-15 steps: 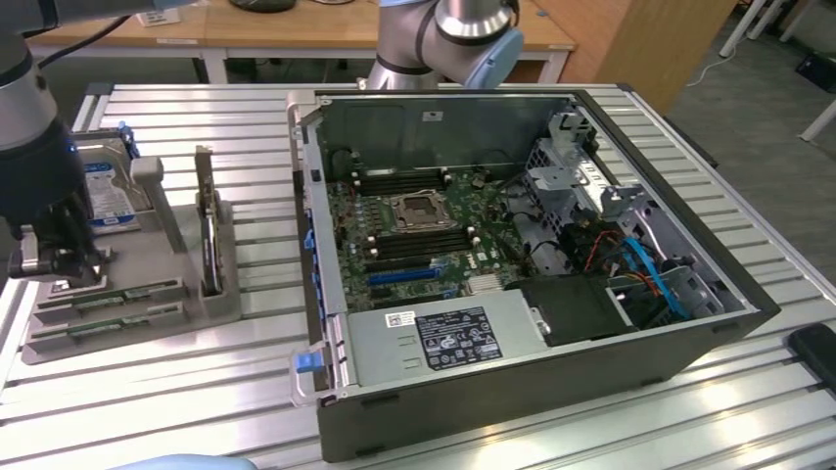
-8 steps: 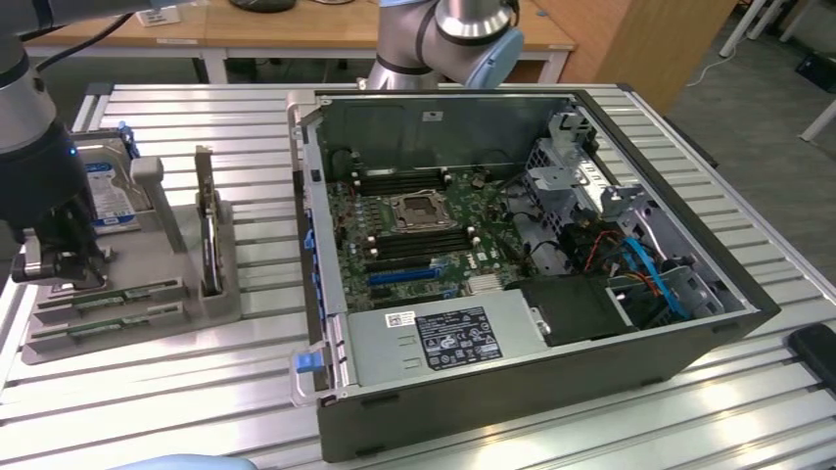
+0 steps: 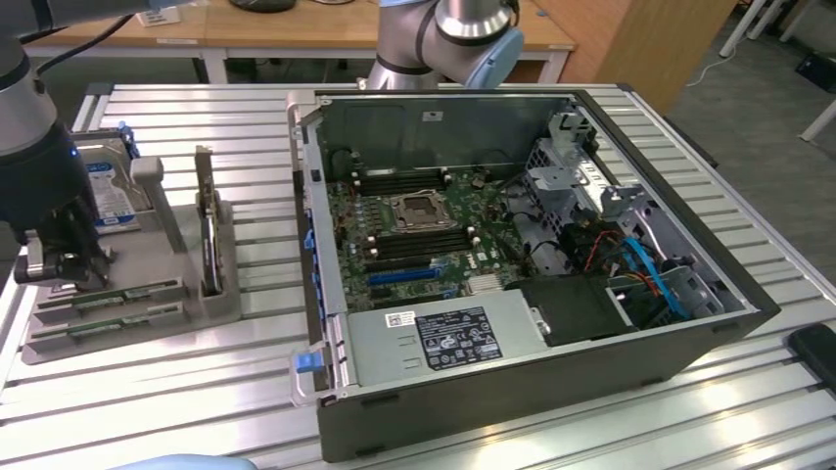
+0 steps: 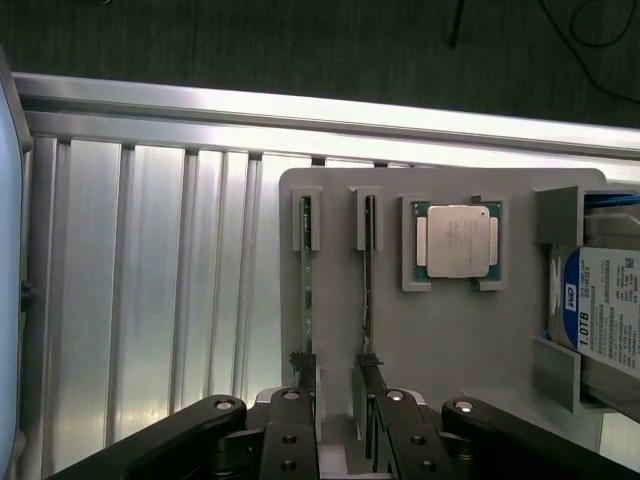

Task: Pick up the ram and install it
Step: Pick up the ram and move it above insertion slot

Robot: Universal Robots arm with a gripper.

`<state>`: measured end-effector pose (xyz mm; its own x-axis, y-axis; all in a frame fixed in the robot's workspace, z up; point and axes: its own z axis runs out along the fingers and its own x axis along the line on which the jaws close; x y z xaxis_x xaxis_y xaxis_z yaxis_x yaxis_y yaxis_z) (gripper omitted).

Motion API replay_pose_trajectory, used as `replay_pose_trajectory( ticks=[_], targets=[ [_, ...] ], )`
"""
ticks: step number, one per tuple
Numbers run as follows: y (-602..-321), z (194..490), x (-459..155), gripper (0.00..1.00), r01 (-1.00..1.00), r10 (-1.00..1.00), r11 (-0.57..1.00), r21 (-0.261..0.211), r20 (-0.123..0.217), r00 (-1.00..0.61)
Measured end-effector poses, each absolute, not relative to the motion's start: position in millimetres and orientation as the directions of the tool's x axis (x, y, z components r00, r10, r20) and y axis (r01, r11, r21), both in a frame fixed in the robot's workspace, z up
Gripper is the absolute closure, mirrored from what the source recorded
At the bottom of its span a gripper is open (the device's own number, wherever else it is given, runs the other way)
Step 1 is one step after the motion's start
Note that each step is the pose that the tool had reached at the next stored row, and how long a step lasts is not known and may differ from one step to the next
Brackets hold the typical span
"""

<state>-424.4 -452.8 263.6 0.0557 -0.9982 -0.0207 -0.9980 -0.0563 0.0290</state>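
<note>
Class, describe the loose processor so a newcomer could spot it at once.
Beside the open computer case, on the exterior view's left, sits a grey parts holder. The processor lies flat in its recess between two edge-on ram sticks and the blue-labelled hard drive; it alone is square with a silver lid.

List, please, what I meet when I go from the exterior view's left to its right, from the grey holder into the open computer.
ram sticks → expansion card → CPU socket → blue cables
</note>
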Motion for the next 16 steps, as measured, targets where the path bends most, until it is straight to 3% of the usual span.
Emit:
replay_pose_trajectory(
  ticks=[16],
  targets=[
    [-453.5,235.8,-426.6,0.7,-0.998,-0.998,-0.056,0.029,-0.021,0.056]
  ],
)
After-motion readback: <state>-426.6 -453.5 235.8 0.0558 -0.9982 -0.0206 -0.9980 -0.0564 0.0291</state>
